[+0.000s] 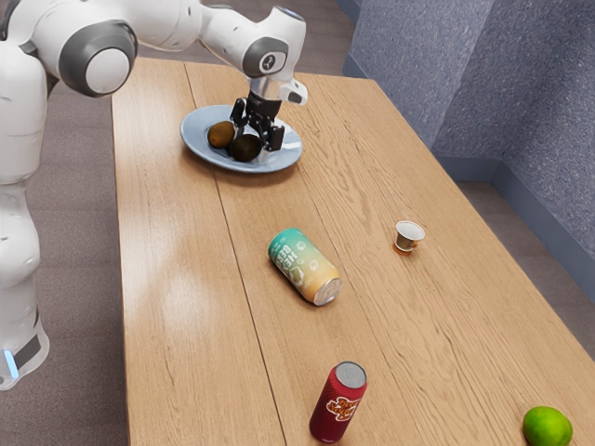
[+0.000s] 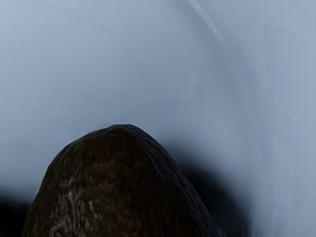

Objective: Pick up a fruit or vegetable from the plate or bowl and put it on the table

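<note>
Dark brown, lying on the blue plate [image 1: 196, 149] at the exterior view's eleven o'clock: avocado [image 1: 245, 148], just beneath the hand [image 1: 257, 136], with fingers spread apart. Toward ten o'clock from it, brown fruit [image 1: 221, 135]. On the bench [image 1: 177, 279] at four o'clock, green lime [image 1: 547, 427].

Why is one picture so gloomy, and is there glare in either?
Wrist view: the dark fruit and blue-grey plate look dim, perhaps shaded by the gripper overhead; a faint pale streak crosses the plate. Exterior view: brighter overall, with a soft whitish glare on the table.
</note>
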Action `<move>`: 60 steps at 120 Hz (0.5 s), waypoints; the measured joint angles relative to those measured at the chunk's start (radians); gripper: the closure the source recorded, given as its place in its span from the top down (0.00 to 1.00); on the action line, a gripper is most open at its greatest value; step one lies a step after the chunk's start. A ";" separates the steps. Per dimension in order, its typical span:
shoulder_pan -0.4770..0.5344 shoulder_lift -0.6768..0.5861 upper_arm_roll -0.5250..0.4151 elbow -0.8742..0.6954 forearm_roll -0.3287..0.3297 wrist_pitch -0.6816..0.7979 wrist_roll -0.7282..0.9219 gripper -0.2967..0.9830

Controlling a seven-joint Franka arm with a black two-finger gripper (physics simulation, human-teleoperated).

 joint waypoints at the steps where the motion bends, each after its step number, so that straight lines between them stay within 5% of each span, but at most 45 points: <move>1: 0.000 0.000 0.000 0.000 0.000 0.000 0.000 0.77; 12: 0.000 0.000 0.000 0.000 0.000 0.001 0.000 0.75; 34: 0.000 0.000 0.000 0.000 0.004 0.005 0.000 0.50; 60: 0.000 -0.003 0.000 0.049 0.013 0.007 -0.003 0.47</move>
